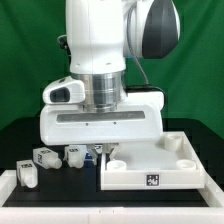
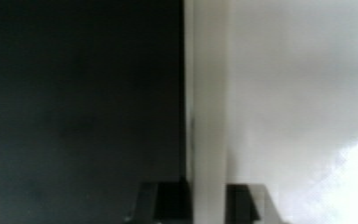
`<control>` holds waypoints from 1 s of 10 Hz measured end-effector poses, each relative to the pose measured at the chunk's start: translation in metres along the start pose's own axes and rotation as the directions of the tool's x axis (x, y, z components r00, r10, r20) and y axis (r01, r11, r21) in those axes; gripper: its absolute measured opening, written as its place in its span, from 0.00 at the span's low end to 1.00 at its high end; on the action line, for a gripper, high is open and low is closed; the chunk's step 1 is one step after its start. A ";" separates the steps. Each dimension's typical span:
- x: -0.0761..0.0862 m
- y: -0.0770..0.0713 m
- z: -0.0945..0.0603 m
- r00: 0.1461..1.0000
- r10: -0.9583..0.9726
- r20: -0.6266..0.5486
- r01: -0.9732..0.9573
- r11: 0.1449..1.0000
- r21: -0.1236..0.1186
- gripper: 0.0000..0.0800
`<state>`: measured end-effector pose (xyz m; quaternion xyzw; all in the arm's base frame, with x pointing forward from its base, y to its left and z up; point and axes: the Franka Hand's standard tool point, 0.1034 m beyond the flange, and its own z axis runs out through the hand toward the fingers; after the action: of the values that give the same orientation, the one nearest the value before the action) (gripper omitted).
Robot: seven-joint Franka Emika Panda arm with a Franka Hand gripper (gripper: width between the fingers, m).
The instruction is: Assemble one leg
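Note:
Three small white legs with tag markers lie on the black table at the exterior view's left: one [image 1: 22, 171], a second [image 1: 45, 158] and a third [image 1: 74, 153]. The large white tabletop panel [image 1: 150, 160] with round sockets lies at the front right. My gripper [image 1: 97, 155] is down at the panel's left edge, largely hidden under the hand. In the wrist view the panel [image 2: 300, 110] fills one side. Its edge wall [image 2: 204, 110] runs between the two dark fingers [image 2: 169, 203], which press on it from both sides. My gripper [image 2: 211, 203] is shut on that edge.
A white raised rim [image 1: 50, 205] runs along the table's front, close under the panel and the legs. The arm's body hides the table behind it. Black table surface [image 2: 69, 100] lies beside the panel's edge.

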<state>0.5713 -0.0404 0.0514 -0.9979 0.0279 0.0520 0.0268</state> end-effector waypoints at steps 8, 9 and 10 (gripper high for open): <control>0.032 -0.018 0.039 0.995 -0.025 -0.095 0.023 0.999 -0.029 0.07; 0.032 -0.019 0.039 0.994 -0.011 -0.108 0.008 0.999 -0.033 0.07; 0.032 -0.018 0.039 0.993 -0.005 -0.118 0.000 0.999 -0.040 0.07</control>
<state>0.6001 -0.0216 0.0100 -0.9996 0.0271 -0.0065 0.0052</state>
